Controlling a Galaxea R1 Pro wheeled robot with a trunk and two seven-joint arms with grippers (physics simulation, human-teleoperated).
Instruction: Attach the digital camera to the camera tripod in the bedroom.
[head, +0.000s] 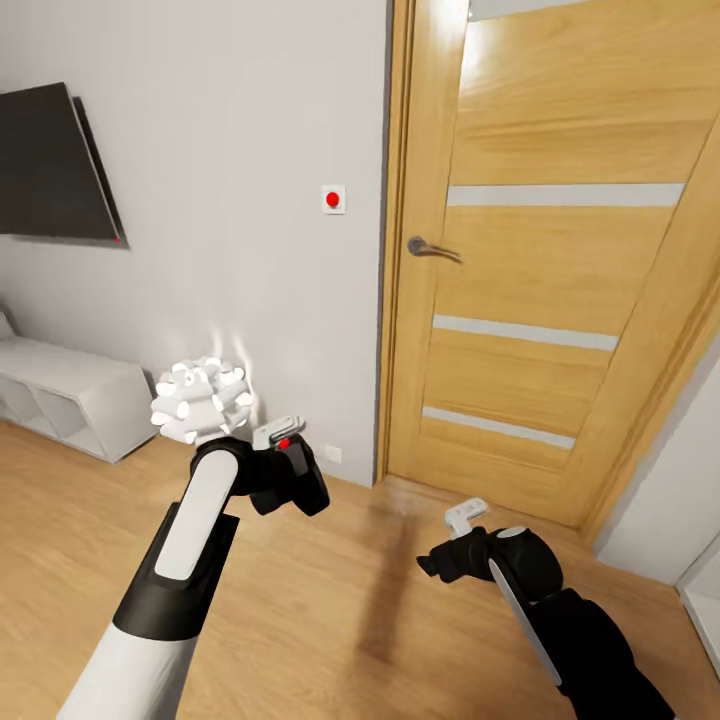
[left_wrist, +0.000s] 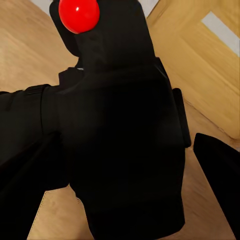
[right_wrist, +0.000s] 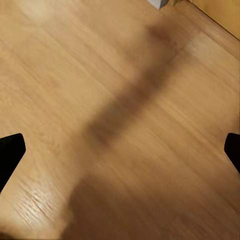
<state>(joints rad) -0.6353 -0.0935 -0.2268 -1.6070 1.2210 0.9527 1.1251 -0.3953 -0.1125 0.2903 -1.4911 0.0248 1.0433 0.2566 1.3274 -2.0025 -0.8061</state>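
Before a closed wooden door (head: 540, 260) with three pale strips and a curved metal handle (head: 432, 248), both arms hang over a smooth light wood floor (head: 330, 620). At about 9 o'clock from the right gripper (head: 440, 560), the left gripper (head: 290, 480) is clamped on the camera (head: 295, 478), a matte black boxy body with a round red button (head: 284, 444) on top. From the left wrist the camera (left_wrist: 120, 150) sits right between the fingers (left_wrist: 220, 180) and covers most of the picture. From the right wrist, two dark fingertips (right_wrist: 10, 155) stand wide apart over bare planks. At 11 o'clock of the camera a white lamp stands by the grey wall (head: 240, 150).
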